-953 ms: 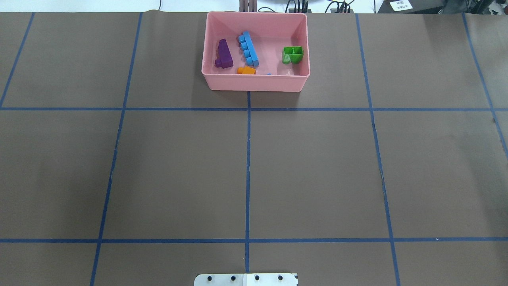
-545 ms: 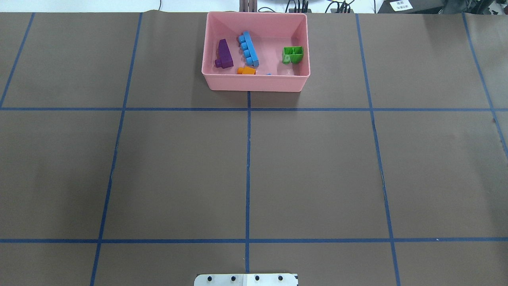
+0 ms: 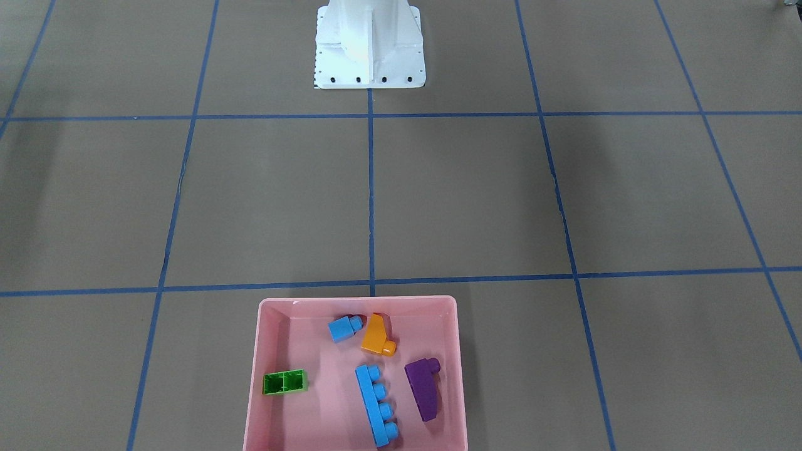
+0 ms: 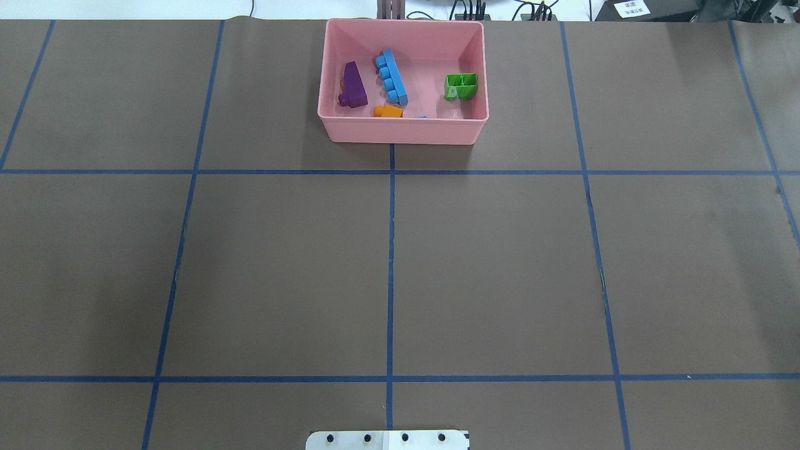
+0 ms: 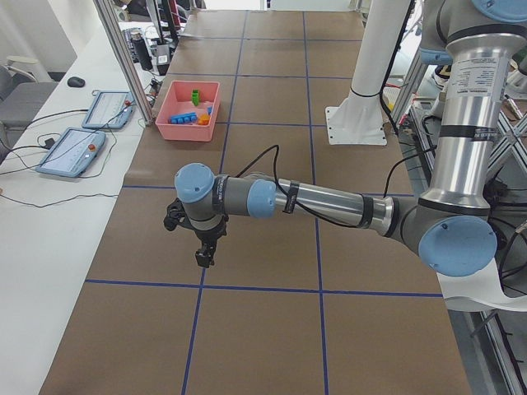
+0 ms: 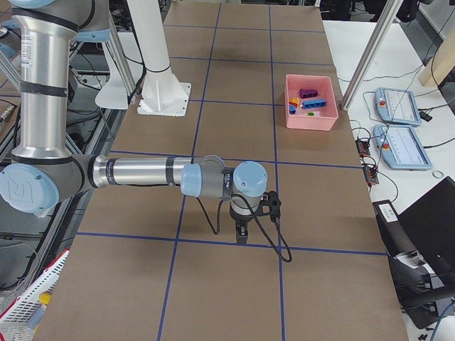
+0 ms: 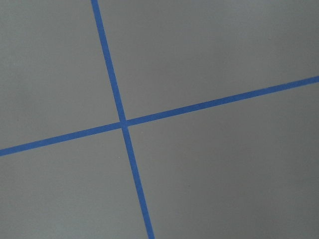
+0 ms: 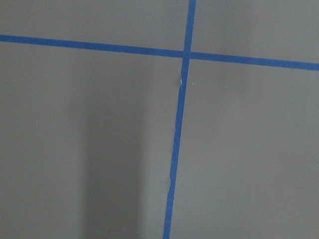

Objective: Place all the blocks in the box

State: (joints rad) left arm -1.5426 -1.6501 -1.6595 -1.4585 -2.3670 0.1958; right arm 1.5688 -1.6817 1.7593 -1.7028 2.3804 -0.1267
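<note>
The pink box [image 3: 357,300] holds all five blocks: the green brick [image 3: 285,382], small blue cube [image 3: 343,328], orange sloped block [image 3: 376,336], long blue bar [image 3: 377,404] and purple sloped block [image 3: 424,387]. In the overhead view the box [image 4: 403,130] sits at the table's far middle, and its near wall almost hides the blue cube [image 4: 423,116]. My left gripper [image 5: 202,255] and right gripper [image 6: 242,234] show only in the side views. Both hang over bare table far from the box. I cannot tell whether they are open or shut.
The white robot base [image 3: 369,44] stands at the table's near middle edge. Blue tape lines [image 4: 390,262] divide the brown table into squares. Both wrist views show only bare table and tape crossings. Tablets [image 5: 70,152] lie on a side desk beyond the table.
</note>
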